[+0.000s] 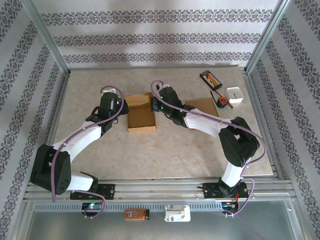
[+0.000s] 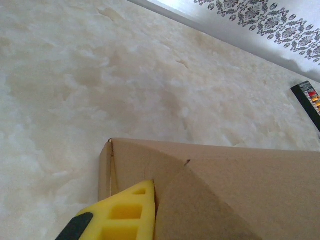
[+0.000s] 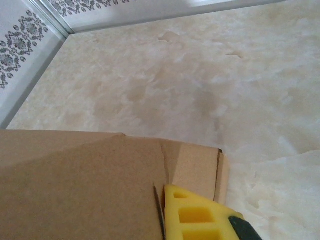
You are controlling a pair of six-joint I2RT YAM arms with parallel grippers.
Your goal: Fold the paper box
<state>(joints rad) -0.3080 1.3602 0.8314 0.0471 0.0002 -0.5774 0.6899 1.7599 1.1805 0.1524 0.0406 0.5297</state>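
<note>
Marbled table [image 1: 190,150] bears the box [image 1: 141,119], seemingly half-folded: left claw [image 2: 155,210] and right claw [image 3: 162,210] each pinched shut on a side wall, lid unclosed.

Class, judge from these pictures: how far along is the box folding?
Done: the paper box has raised walls, tray-shaped. In hand: the left gripper and right gripper each pinch a far corner. Left: finishing those corner folds, it seems.
</note>
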